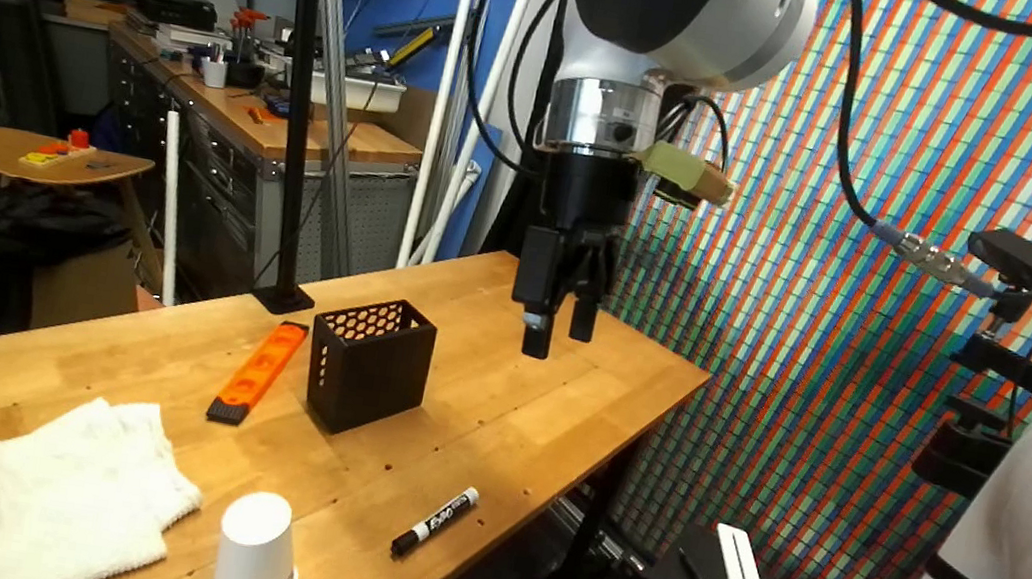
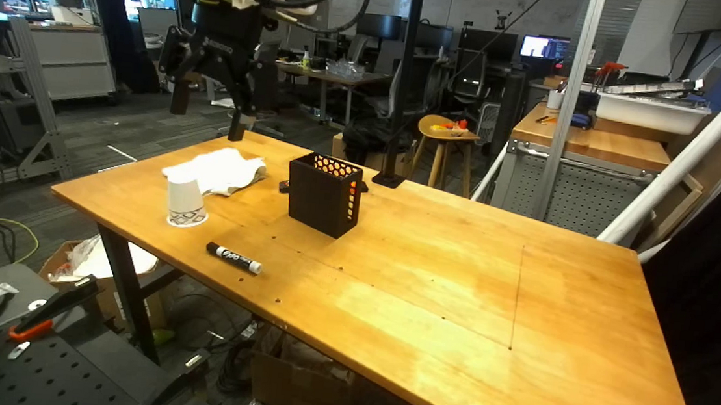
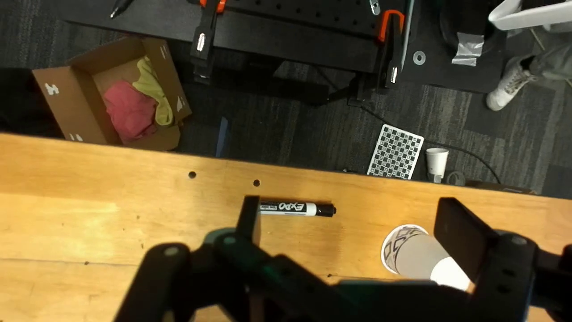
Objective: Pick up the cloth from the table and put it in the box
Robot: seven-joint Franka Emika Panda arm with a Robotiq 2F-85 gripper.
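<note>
In an exterior view: gripper [image 1: 559,336] hangs above the table [image 1: 602,393], fingers spread apart, holding nothing; cloth [image 1: 33,494] lies rumpled on the table, well off to the gripper's lower left in frame. Upright box [image 1: 367,380], open side up, stands between gripper and cloth in frame; orange tool [image 1: 257,374] lies just beside it, on the side away from the gripper. In an exterior view: inverted paper cup [image 2: 185,195] and marker [image 2: 233,258] on the table, lower in frame than the gripper, cup near the cloth. Wrist view: jaws wide apart, marker partly behind one finger, cup partly behind the other; open carton [image 3: 67,100] shows past the table edge.
</note>
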